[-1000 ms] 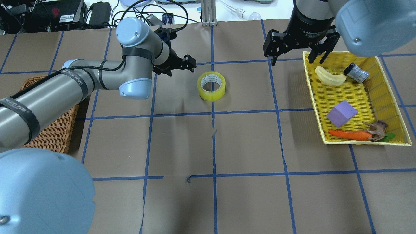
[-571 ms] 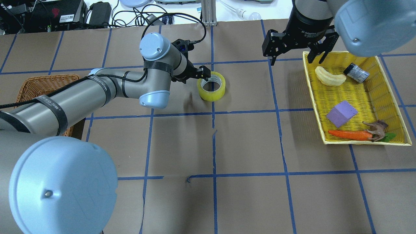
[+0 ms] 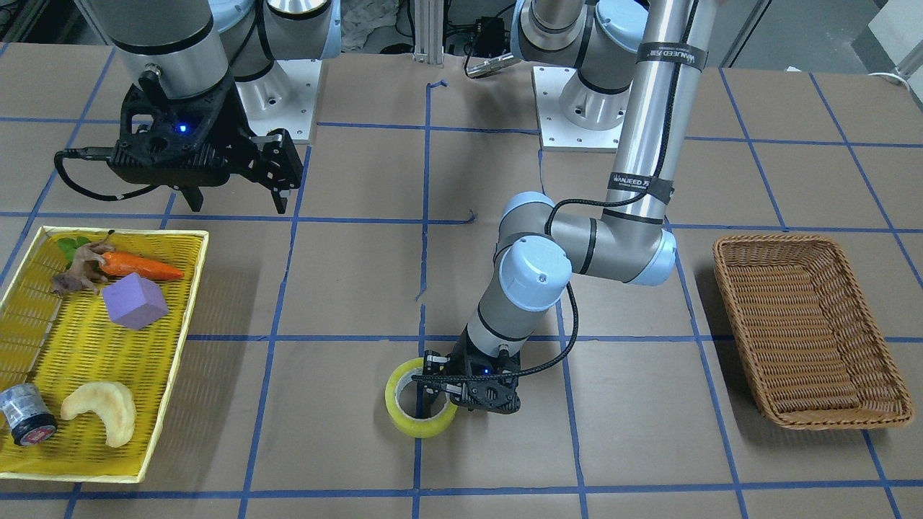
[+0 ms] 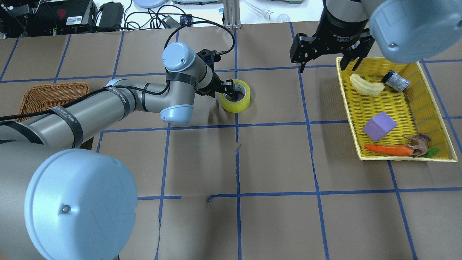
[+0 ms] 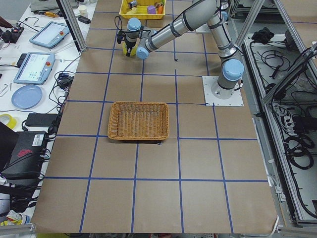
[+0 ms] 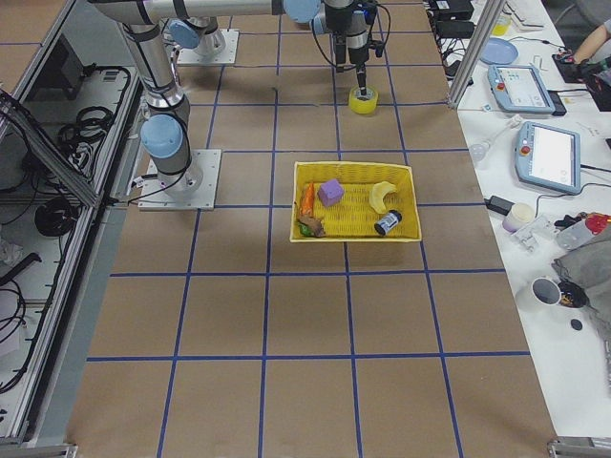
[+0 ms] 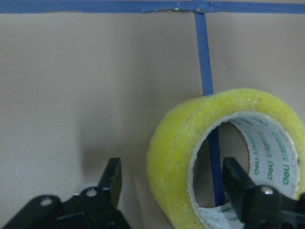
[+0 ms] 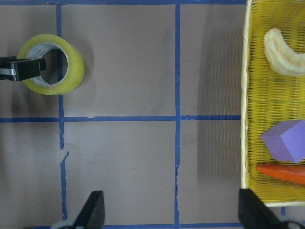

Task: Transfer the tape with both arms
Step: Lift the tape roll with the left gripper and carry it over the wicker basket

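Overhead exterior: brown paper counter (image 4: 274, 224) with a blue tape grid. The left arm (image 4: 90, 108) reaches across it from the view's left, elbow bent, wrist pointing down at the tape. The right arm (image 4: 408, 25) hangs high at the far right. A yellow tray (image 4: 404, 158) sits on the robot's right side of the counter. A brown wicker basket (image 3: 807, 324) sits on the left side, well apart from the tray.

The tape (image 4: 234, 104) lies flat on the counter, hole up, on a blue grid line in the far middle area, between basket and tray. The left pincer (image 7: 171, 164) is down at the roll with its jaws apart. They straddle the roll's near wall: one finger is outside the yellow side, the other inside the core. In the left wrist view neither finger presses the wall, and a gap shows on both sides.

The right pincer (image 4: 326, 66) is spread wide and holds nothing. It hovers above the counter just beside the tray's far corner.

In the tray:
- purple block (image 4: 379, 125)
- orange carrot (image 4: 388, 150)
- pale crescent piece (image 4: 366, 86)
- small brown toy animal (image 4: 418, 143), touching the carrot's leafy end
- small dark cylinder (image 4: 396, 80), on its side near the far rim
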`<state>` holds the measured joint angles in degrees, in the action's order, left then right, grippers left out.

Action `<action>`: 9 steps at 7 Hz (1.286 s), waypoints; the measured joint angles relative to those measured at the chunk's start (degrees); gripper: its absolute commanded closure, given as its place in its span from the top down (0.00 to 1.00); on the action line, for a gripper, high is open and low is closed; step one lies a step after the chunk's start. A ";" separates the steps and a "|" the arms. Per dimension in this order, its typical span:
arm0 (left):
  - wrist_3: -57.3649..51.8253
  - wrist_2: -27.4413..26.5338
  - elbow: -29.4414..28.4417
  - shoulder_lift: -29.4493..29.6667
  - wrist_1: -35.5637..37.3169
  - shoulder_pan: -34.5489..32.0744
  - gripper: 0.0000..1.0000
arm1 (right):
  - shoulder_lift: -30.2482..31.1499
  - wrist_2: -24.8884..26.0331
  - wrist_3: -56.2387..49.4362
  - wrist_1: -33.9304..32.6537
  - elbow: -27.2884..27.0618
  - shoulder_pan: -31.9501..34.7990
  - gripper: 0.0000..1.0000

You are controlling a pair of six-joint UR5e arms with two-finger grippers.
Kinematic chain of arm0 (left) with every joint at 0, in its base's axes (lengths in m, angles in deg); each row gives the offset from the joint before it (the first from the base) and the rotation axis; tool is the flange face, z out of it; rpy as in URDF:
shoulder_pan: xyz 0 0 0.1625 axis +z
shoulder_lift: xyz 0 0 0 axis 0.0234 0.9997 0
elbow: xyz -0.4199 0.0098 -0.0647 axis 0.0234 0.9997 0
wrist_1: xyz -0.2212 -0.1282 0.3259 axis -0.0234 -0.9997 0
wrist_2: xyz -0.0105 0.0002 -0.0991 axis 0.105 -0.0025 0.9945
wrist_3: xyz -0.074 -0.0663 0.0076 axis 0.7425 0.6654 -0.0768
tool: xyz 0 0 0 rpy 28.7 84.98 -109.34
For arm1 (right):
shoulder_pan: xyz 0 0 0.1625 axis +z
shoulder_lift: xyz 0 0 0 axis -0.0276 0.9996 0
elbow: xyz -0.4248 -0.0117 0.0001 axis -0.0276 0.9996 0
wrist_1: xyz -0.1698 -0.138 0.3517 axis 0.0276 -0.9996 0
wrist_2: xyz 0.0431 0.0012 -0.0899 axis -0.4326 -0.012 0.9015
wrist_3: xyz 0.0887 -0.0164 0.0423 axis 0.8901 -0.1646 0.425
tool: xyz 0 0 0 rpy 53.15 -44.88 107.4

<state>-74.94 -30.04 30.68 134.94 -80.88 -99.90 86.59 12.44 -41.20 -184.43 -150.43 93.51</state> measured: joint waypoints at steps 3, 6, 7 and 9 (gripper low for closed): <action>-0.41 -0.17 -2.51 -1.76 -4.11 0.23 0.00 | 0.00 0.11 0.00 -0.04 0.11 -0.14 1.00; -2.51 -3.12 -12.84 -7.63 -24.32 5.52 0.00 | -0.02 0.05 0.00 -0.09 0.14 -0.11 1.00; -6.74 -4.50 -15.21 -9.79 -30.00 9.66 0.00 | -0.03 0.05 0.00 -0.07 0.14 -0.11 1.00; -21.30 -7.57 -16.19 -13.68 -37.20 20.76 0.00 | -0.03 0.05 0.00 -0.05 0.14 -0.09 1.00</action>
<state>-96.24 -37.61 14.48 121.26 -118.07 -79.14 86.56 12.48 -41.20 -184.48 -150.29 93.42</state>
